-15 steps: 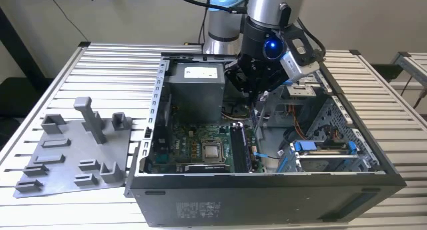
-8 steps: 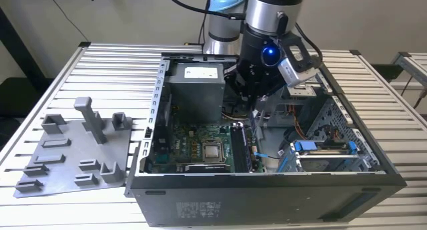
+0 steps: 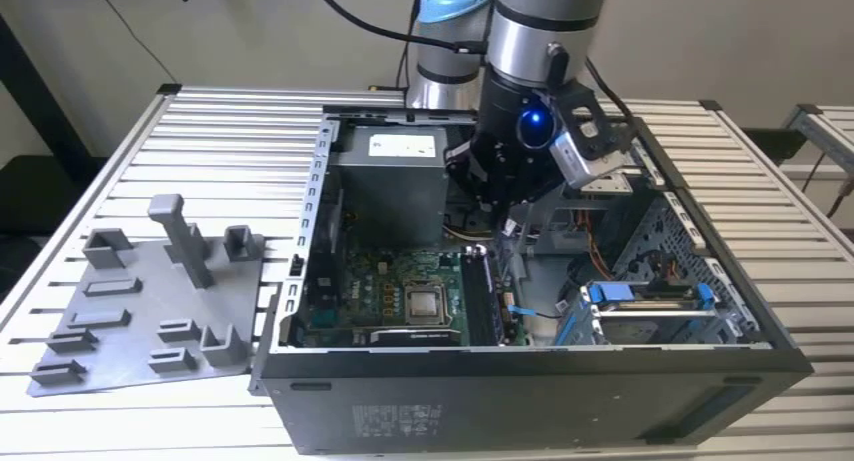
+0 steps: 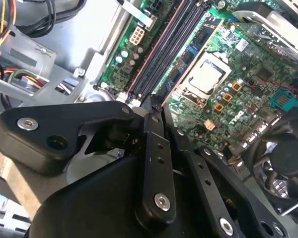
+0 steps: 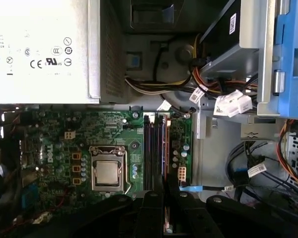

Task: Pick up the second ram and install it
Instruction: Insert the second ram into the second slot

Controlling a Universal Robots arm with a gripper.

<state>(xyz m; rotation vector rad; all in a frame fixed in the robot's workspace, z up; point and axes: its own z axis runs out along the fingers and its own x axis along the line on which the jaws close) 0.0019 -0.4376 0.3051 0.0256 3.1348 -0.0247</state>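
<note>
As the pincer (image 5: 163, 196) grips the second ram (image 5: 165, 158) over the slots (image 5: 150, 148), power supply (image 5: 44, 49), cables (image 5: 154, 89), drive cage (image 5: 288, 59) nearby

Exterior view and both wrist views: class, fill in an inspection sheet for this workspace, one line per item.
Surface: slatted metal table carrying an open computer case.
Job's things: memory slots on the motherboard, beside the processor; the second ram is held.
Clutter: grey fixture plate with blocks, at the exterior view's left of the case.
Grippers: hand inside the case, over the memory slots.
Cables: coloured wire bundle beside the power supply.
Surroundings: plain wall behind the table.
</note>
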